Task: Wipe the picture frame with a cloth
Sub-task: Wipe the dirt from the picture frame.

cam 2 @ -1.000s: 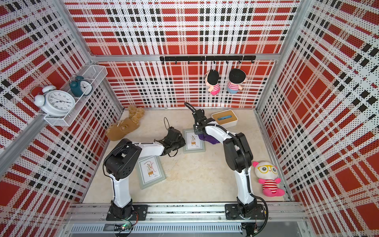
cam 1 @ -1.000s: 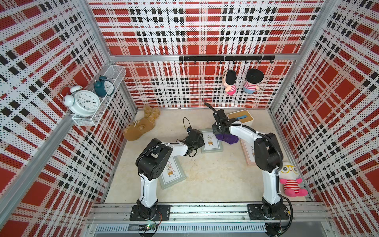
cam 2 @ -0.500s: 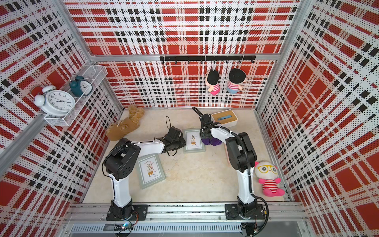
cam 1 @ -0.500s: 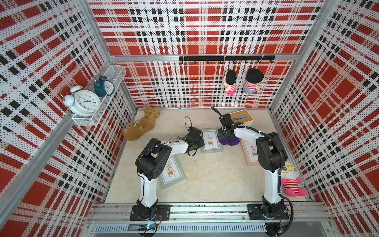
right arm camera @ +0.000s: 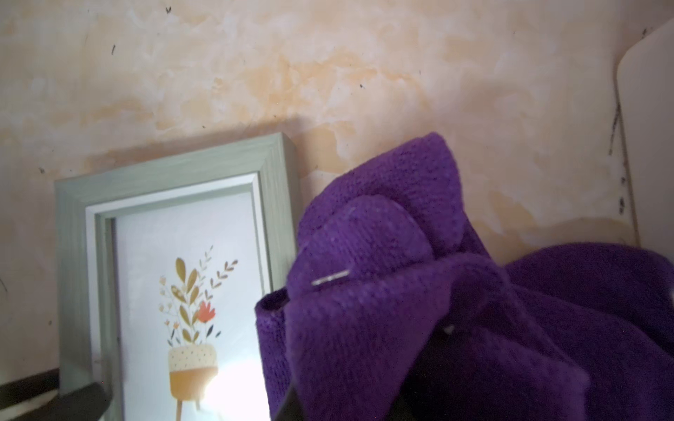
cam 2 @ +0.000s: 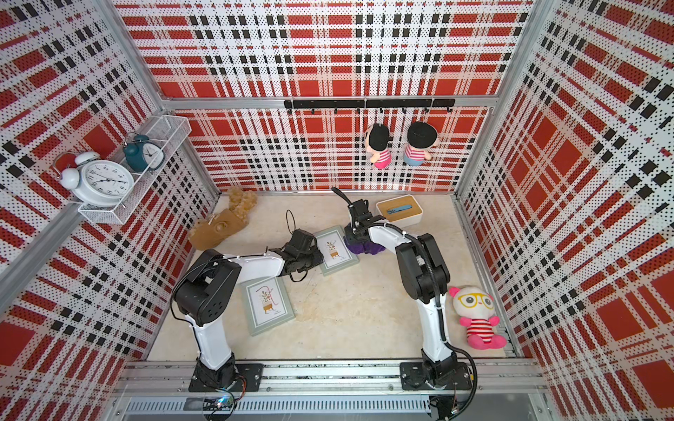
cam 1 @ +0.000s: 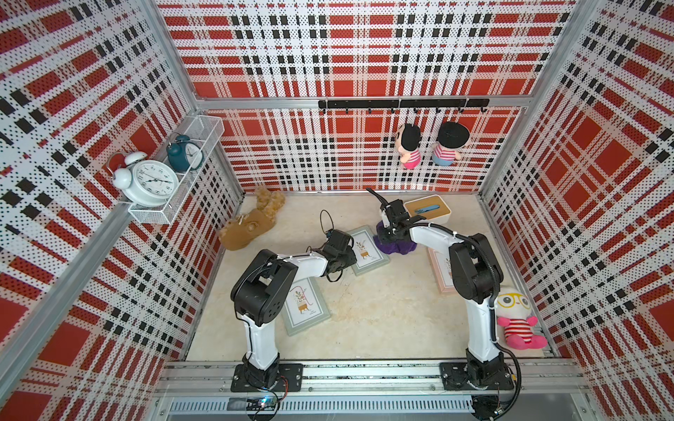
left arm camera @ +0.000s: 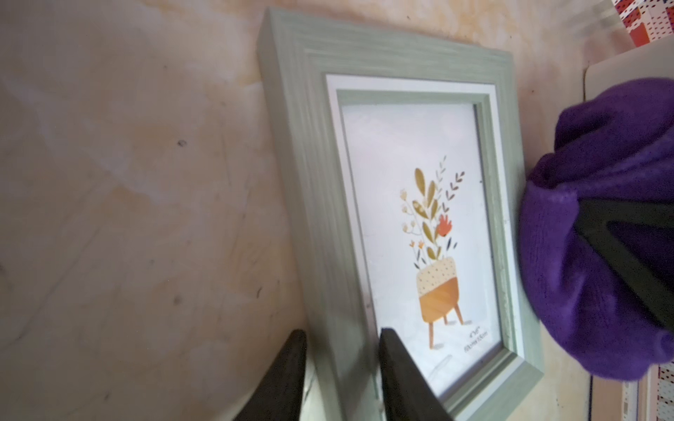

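Observation:
A sage-green picture frame (cam 1: 366, 251) (cam 2: 335, 249) with a potted-plant print lies flat at mid-table. My left gripper (cam 1: 349, 255) (left arm camera: 343, 333) is at its left border. The two dark fingers (left arm camera: 291, 364) straddle that rail with a gap beside it, so the gripper is open. The purple cloth (cam 1: 395, 246) (cam 2: 364, 248) is bunched against the frame's right edge (left arm camera: 514, 218). My right gripper (cam 1: 392, 235) is shut on the cloth (right arm camera: 437, 310), and its fingertips are buried in the folds. The frame (right arm camera: 164, 255) also shows in the right wrist view.
A second green frame (cam 1: 304, 304) lies near the left arm's base and a pink frame (cam 1: 443, 268) under the right arm. A white box with a wooden lid (cam 1: 426, 211) stands just behind the cloth. A brown plush (cam 1: 251, 227) lies back left, a doll (cam 1: 516, 320) front right.
The left gripper's fingers have spread apart around the frame's border. The right gripper and cloth shifted only slightly along the frame's right edge.

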Robot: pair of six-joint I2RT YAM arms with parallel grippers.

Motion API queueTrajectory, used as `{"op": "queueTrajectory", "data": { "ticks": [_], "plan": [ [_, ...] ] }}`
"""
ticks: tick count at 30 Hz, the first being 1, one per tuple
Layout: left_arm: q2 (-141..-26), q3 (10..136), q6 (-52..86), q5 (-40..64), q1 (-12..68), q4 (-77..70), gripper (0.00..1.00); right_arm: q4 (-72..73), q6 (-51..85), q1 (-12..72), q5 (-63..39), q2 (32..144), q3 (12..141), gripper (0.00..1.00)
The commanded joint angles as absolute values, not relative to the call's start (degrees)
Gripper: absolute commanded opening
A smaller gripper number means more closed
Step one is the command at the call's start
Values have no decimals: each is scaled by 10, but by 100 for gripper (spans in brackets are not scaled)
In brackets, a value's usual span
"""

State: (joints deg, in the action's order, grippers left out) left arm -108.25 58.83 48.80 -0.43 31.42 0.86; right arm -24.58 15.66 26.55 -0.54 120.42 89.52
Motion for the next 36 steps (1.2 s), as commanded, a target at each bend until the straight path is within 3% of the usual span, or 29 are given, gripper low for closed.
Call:
{"op": "queueTrajectory", "data": {
  "ticks": [1,15,25,36],
  "plan": [
    [-1084,569,491,-7,312,18,36,-255,130,280,4,1136,871,0],
    [-1087,519,525,-29,315,6,27,-237,175,373,-89,1214,840,0],
    [-1099,501,545,-27,314,-16,25,-261,138,301,44,1168,748,0],
    [-1118,502,545,-24,317,-18,24,-213,166,383,-99,1183,746,0]
  ]
}}
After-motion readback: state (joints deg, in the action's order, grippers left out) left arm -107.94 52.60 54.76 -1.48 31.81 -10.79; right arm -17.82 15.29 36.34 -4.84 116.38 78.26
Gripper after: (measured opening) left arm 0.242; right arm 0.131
